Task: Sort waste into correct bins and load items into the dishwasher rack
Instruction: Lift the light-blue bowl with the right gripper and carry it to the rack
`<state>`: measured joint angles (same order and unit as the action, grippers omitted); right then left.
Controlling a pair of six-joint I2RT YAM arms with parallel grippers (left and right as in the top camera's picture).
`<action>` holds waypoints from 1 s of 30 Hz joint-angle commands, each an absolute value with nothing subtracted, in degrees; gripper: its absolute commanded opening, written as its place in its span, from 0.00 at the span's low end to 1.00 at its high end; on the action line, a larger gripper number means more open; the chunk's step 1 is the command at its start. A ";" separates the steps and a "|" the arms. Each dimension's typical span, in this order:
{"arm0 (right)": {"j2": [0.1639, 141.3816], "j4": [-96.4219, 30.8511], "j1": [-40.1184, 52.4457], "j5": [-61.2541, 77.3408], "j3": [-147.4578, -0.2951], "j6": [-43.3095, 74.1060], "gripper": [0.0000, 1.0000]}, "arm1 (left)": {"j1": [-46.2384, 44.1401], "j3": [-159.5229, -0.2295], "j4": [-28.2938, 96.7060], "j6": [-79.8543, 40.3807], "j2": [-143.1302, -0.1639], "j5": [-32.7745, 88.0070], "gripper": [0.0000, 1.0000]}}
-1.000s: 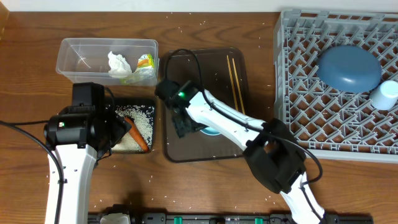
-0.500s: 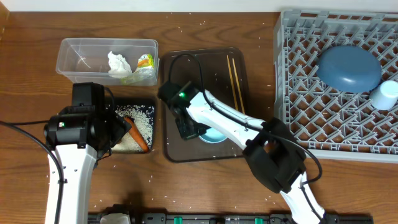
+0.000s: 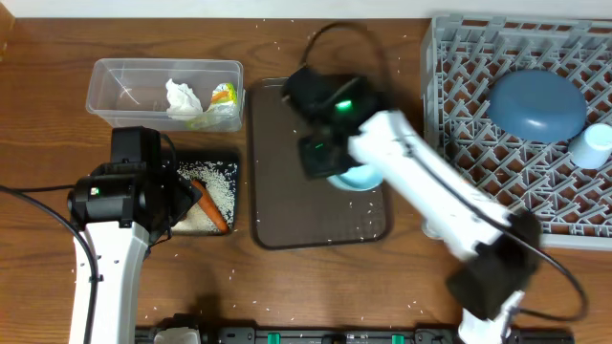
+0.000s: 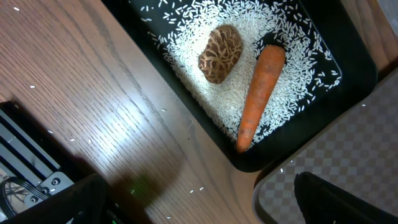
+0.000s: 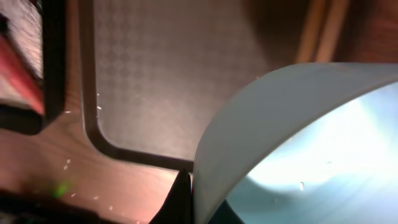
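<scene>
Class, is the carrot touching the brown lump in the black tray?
Apart. Left wrist view shows rice between the carrot and the brown lump.

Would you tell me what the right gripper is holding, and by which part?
The right gripper holds the pale blue bowl by its rim.

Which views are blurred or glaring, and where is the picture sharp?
Overhead: the right arm is smeared by motion; the rest is crisp. Left wrist: sharp orange carrot, with glare on the brown wooden table. Right wrist: the light blue bowl is too near, soft, its inside washed out.
</scene>
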<state>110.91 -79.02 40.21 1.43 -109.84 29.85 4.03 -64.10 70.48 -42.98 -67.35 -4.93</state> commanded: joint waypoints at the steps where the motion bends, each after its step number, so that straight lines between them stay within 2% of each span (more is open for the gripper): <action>1: 106.15 -81.58 35.14 1.89 -110.87 28.58 0.01 | 4.23 -64.07 70.67 -42.02 -67.44 -6.07 0.98; 17: 91.44 -89.38 5.78 11.20 -105.38 17.19 0.01 | 4.23 -64.07 70.67 -42.02 -67.44 -6.07 0.98; 24: 84.47 -84.58 -12.56 32.36 -92.20 -3.18 0.01 | 4.23 -64.07 70.67 -42.02 -67.44 -6.04 0.98; 30: 84.71 -81.97 -26.30 48.97 -87.24 -18.28 0.01 | 4.23 -64.07 70.67 -42.02 -67.44 -6.04 0.98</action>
